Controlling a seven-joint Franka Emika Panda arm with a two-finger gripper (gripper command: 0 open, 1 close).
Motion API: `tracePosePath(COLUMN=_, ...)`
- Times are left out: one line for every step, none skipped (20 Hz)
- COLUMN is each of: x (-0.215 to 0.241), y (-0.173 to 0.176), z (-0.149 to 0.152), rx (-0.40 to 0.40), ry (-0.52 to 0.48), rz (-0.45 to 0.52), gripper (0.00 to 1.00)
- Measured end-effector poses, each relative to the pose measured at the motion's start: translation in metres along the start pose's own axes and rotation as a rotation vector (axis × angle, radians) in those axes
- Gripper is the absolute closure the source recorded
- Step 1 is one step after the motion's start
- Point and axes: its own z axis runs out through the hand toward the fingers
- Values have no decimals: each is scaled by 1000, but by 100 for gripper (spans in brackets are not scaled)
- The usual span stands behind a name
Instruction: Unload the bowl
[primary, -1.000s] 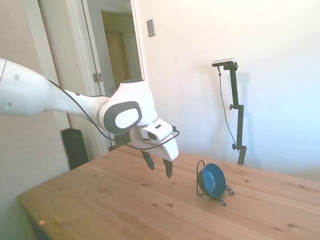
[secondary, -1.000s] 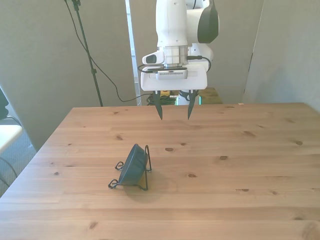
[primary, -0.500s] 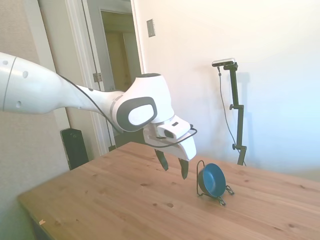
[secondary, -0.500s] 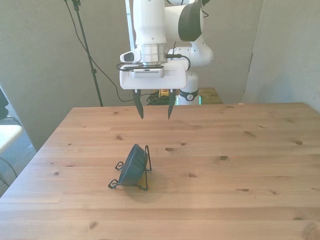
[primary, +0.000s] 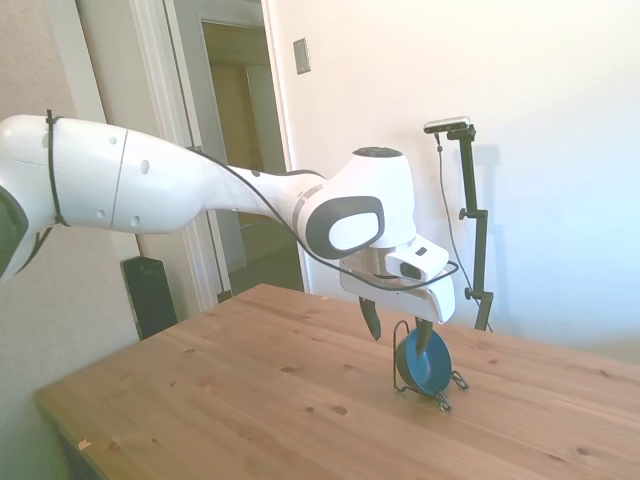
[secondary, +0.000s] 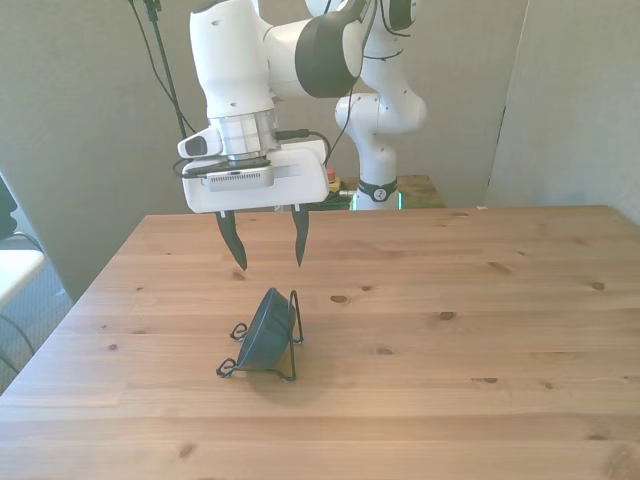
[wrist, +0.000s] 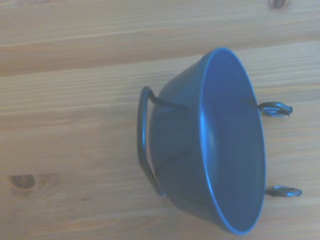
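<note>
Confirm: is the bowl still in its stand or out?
In. The bowl leans on edge in the wire stand; the open gripper hangs above it.

Home room, panelled door (primary: 235, 150), wooden table (primary: 250, 400)

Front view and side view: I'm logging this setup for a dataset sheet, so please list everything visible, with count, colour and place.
bowl: one, dark teal-blue, propped on its edge in the wire stand, on the front view's left half of the table.
wire stand: one, thin black, holding the bowl; its looped feet rest on the table.
table: one, light knotty wood, bearing the stand.
door frame: one, white, behind the table in the side view.
wall plate: one, grey, high on the white wall.
arm: one, white with dark joints, reaching over the table.
gripper: one, white body with dark fingers, open, above the bowl and clear of it.
</note>
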Motion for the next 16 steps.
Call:
tracePosePath(x=5, y=1, z=-2, rx=2, ry=-7, rz=-5, gripper=0)
tracePosePath(x=10, y=0, z=-3, rx=5, ry=-8, rz=-5, gripper=0)
tracePosePath(x=19, y=-3, z=-2, rx=1, ry=-6, rz=-6, gripper=0)
tracePosePath(x=19, y=-3, z=-3, rx=2, ry=-6, rz=-9, gripper=0)
tracePosePath(x=19, y=-3, z=-2, rx=1, ry=-6, rz=-19, gripper=0)
tracePosePath(x=19, y=-3, z=-1, rx=1, ry=-8, rz=-31, gripper=0)
tracePosePath(x=18, y=-2, z=0, rx=0, ry=-10, rz=-41, gripper=0)
tracePosePath(x=18, y=-1, z=1, rx=-1, ry=-12, rz=-51, gripper=0)
tracePosePath(x=19, y=0, z=1, rx=-2, ry=-15, rz=-65, gripper=0)
tracePosePath(x=19, y=2, z=2, rx=-3, ry=-23, rz=-78, gripper=0)
tracePosePath(x=19, y=5, z=3, rx=-1, ry=-32, rz=-91, gripper=0)
tracePosePath(x=20, y=7, z=4, rx=7, ry=-40, rz=-106, gripper=0)
tracePosePath(x=21, y=8, z=6, rx=14, ry=-47, rz=-121, gripper=0)
tracePosePath(x=22, y=9, z=10, rx=25, ry=-57, rz=-134, gripper=0)
tracePosePath(x=23, y=10, z=14, rx=36, ry=-65, rz=-147, gripper=0)
tracePosePath(x=23, y=10, z=19, rx=45, ry=-74, rz=-159, gripper=0)
